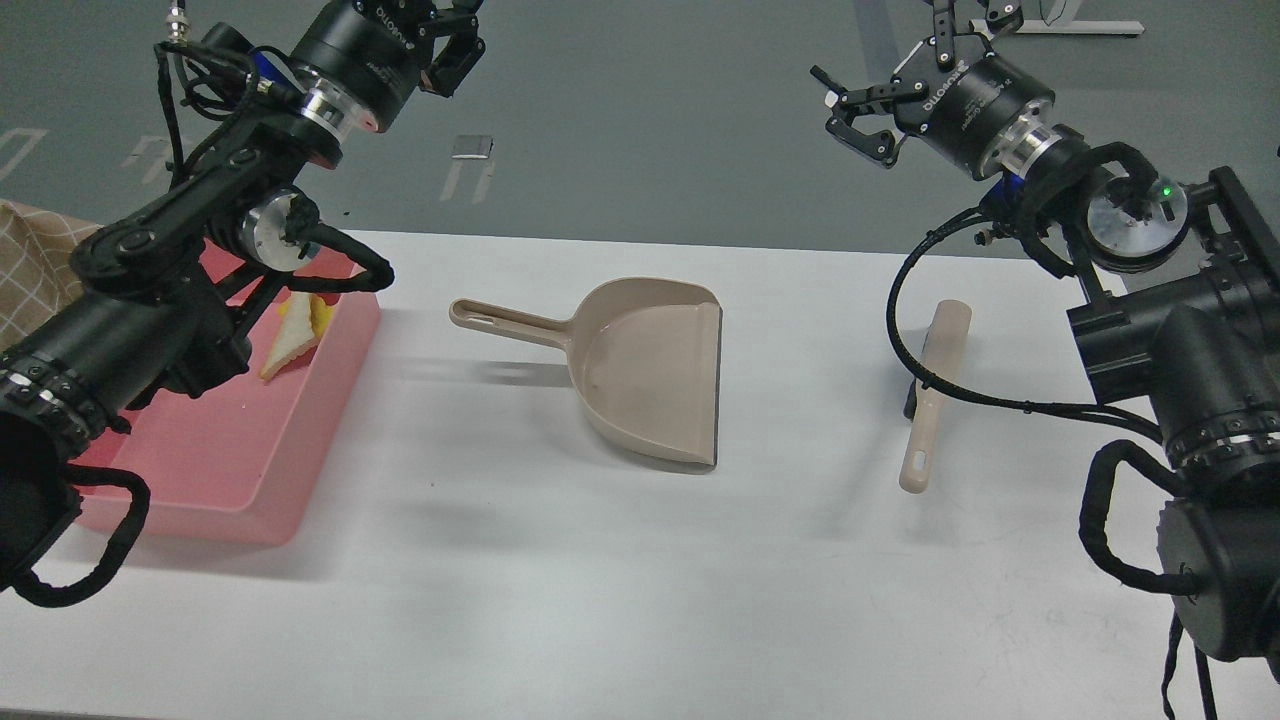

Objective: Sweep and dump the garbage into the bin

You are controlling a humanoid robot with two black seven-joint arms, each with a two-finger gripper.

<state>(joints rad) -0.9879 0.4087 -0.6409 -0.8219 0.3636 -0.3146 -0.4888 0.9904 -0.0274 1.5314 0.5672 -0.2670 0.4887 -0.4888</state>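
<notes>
The pink bin [318, 420] stands at the table's left edge. Inside it, at the far end, lie the white bread slice with brown crust [290, 345] and the yellow piece [322, 314], partly behind my left arm. My left gripper [452, 45] is raised high over the floor beyond the table, above and right of the bin; it is cut by the top edge, so its fingers are unclear. My right gripper [880, 75] is raised at the upper right, open and empty, well above the brush.
An empty beige dustpan [650, 370] lies mid-table with its handle pointing left toward the bin. A beige brush with black bristles [935, 395] lies to its right. A checked cloth [35, 265] is at the far left.
</notes>
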